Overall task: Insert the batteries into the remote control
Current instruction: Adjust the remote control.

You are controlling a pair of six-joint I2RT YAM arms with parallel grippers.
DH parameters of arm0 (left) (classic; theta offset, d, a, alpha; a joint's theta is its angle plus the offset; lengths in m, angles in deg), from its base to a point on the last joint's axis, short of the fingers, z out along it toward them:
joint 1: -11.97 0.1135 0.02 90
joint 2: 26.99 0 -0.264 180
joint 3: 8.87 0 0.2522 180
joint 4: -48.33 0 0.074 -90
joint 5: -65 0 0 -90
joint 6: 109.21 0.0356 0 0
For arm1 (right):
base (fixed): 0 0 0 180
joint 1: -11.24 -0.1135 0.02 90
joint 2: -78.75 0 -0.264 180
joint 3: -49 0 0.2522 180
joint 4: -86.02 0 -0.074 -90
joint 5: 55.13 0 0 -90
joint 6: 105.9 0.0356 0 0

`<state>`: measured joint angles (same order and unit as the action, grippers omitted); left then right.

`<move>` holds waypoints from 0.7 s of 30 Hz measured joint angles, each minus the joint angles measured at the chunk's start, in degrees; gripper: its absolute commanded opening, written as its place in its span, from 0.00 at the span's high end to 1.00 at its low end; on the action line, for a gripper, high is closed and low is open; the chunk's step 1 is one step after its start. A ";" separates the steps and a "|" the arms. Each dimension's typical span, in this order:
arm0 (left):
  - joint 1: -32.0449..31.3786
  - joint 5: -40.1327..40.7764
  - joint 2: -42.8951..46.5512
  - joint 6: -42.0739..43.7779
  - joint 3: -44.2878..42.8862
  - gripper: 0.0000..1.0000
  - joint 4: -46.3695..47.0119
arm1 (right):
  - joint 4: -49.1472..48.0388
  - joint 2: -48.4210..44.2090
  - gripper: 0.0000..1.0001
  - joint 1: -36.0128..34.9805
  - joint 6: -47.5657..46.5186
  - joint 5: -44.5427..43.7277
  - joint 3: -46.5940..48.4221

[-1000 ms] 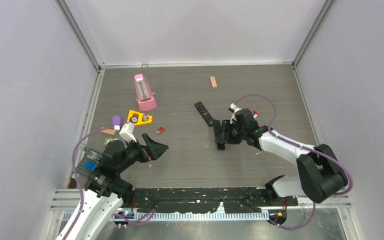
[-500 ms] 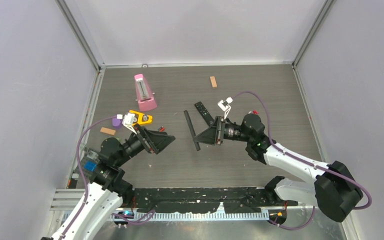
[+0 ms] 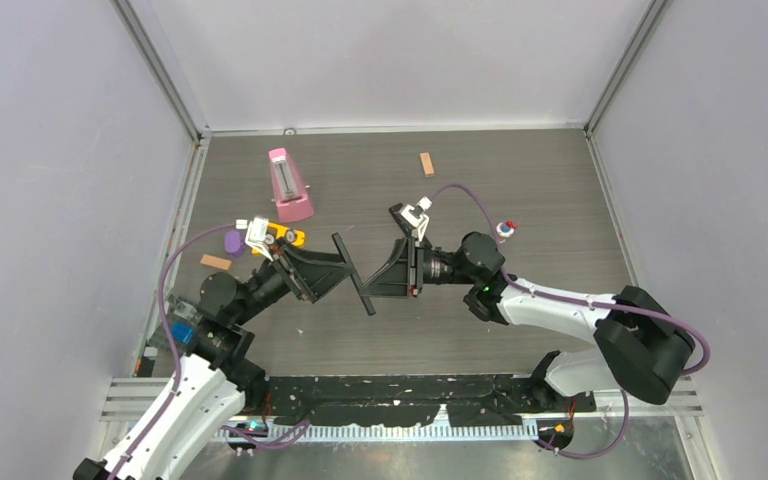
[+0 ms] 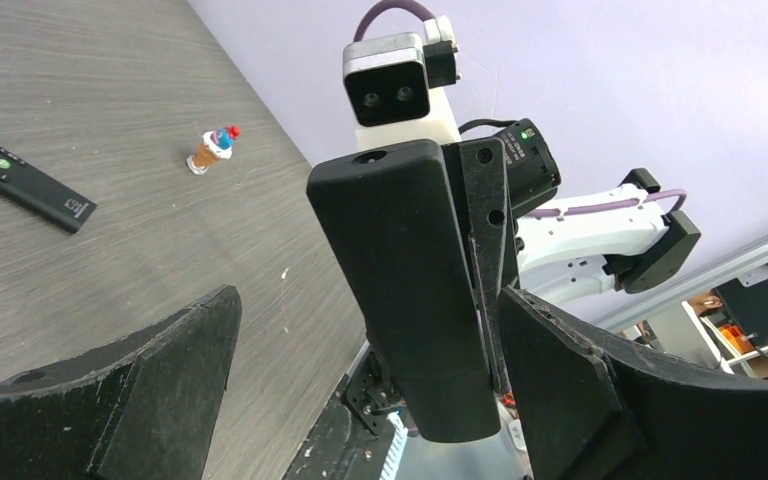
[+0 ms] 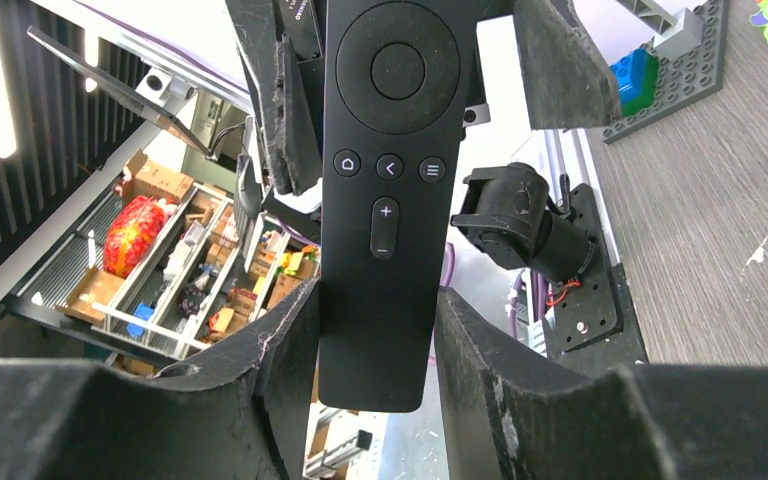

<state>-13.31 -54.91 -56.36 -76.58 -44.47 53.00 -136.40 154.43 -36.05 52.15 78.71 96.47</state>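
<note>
Top external view: the remote control hangs in the air over the middle of the desk, clamped across its lower half by the right end effector. The left end effector is spread wide, a finger on either side of the remote's upper end; I cannot tell if either finger touches it. No batteries show in any view.

The danger is in the handover. If the right end effector lets go before the left has closed, the remote drops to the desk. A left grip that lands off-centre could twist the remote in the right one's hold. The two sets of fingers also share one short bar and could knock each other.

Open room is good. The walls stand well apart from the remote on every side. A second remote lies on the desk just beyond it to the right, with a small toy ice cream cone farther right. A pink object and an orange piece sit to its left, the pink one farther back.
</note>
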 measured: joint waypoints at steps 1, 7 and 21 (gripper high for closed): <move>-0.13 0.04 -0.07 -0.59 0.02 0.00 0.24 | -0.07 0.57 0.77 -0.28 0.00 -0.02 0.55; -0.50 0.28 -2.51 -4.55 0.04 0.18 2.03 | 4.04 2.19 0.76 -1.40 -3.67 0.04 3.26; -1.36 0.26 -6.95 -10.03 1.03 1.00 3.39 | 16.00 3.48 0.53 -1.42 -11.58 0.04 6.21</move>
<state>-14.67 -54.65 -63.31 -86.61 -43.45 56.39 -120.40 157.91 -37.47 40.56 78.75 102.68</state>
